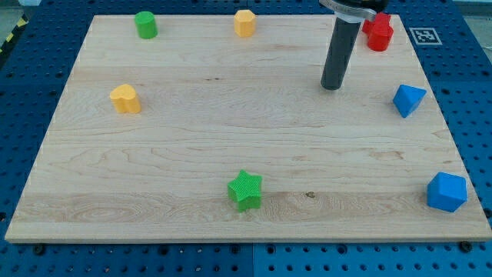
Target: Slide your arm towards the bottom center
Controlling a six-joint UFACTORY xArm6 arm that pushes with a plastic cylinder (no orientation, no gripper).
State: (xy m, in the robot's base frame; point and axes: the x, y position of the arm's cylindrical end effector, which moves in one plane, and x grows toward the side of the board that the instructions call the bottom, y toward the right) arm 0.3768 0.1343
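No legible writing — only a fiducial marker (423, 35) at the view's top right. My tip (331, 87) rests bare on the board (192, 154), touching nothing — green star (245, 190) well below-left.

pretty plain setup; a pale wooden board (192, 123) with visible grain sits on a blue pegboard table (31, 100) full of little holes; a black-and-white marker tag (423, 35) lies at the view's top right; a strip of yellow-black hazard tape (11, 37) shows at top left; lighting is even, soft shadows
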